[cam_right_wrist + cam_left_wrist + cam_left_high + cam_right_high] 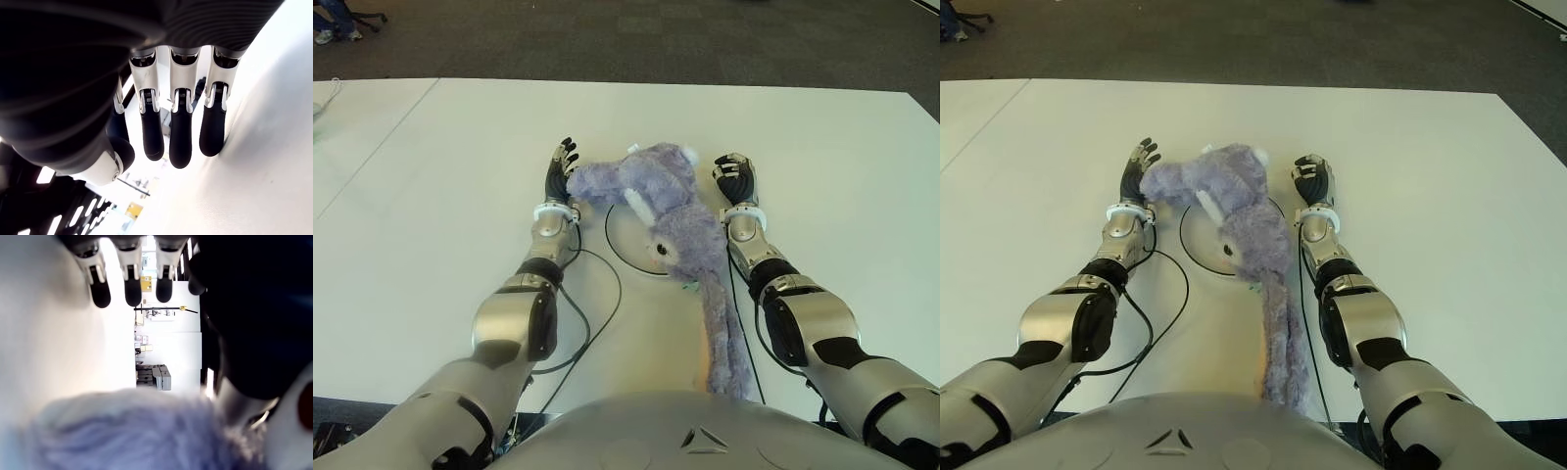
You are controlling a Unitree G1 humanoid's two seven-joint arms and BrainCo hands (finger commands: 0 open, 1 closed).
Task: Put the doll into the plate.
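Observation:
The purple plush doll lies across the white plate, whose dark rim shows mostly on the doll's left side. Its head and body cover most of the plate, and a long limp part trails back toward my torso. My left hand is at the doll's left end, fingers straight and spread, with purple fur against the palm side but not grasped. My right hand shows just right of the doll, its fingers relaxed and holding nothing.
The white table stretches wide on both sides, with a seam at the left. A black cable loops over the table beside my left forearm. Dark carpet lies beyond the far edge.

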